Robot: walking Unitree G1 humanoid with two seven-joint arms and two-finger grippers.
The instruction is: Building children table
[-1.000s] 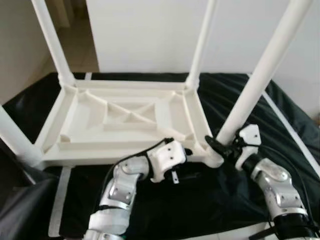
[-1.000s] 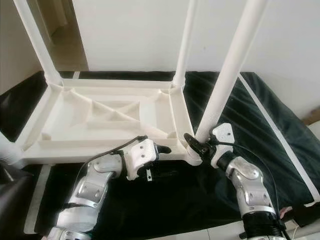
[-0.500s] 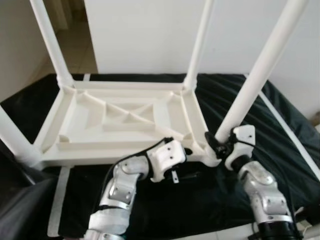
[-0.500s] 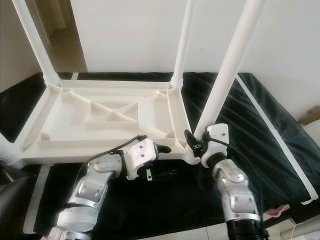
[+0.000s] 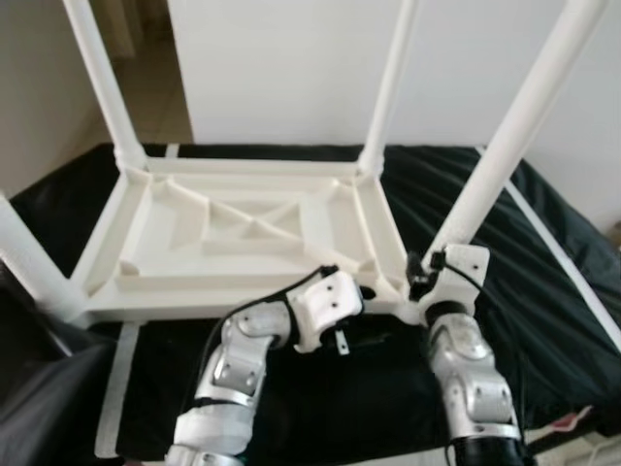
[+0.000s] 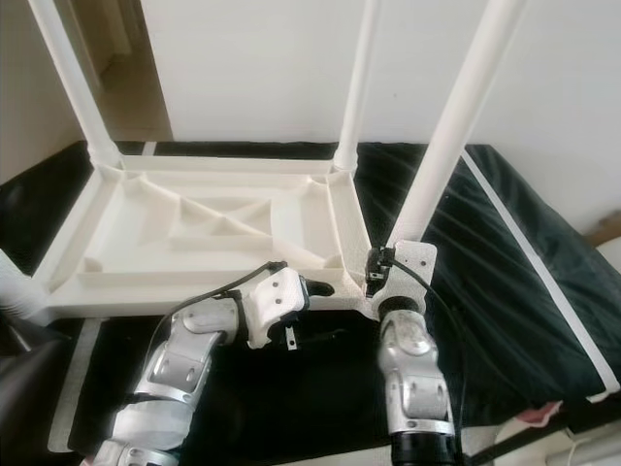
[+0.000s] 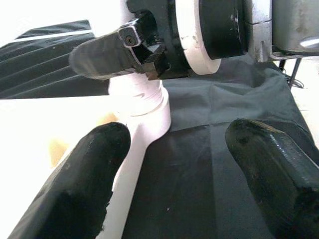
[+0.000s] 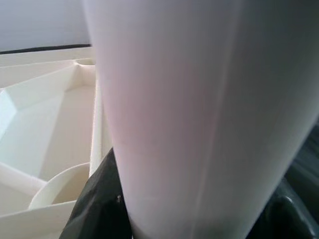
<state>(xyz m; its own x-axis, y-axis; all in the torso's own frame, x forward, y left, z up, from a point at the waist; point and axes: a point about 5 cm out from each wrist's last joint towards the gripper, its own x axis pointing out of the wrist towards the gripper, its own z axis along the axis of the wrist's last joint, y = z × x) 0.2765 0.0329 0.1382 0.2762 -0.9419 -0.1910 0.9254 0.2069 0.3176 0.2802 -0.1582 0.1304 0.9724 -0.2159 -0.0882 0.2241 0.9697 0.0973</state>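
The little white table point(image 5: 243, 233) lies upside down on a black sheet point(image 5: 543, 291). Nearest, the left pincer point(image 7: 169, 164) has its fingers apart by the near right corner. The right pincer point(image 6: 380, 277) is clamped on the near right leg point(image 5: 505, 155) low down. All four legs stand up, so it looks nearly built; it may only need flipping over.

White wall point(image 5: 291, 68) behind; black sheet point(image 5: 543, 291) covering work table.
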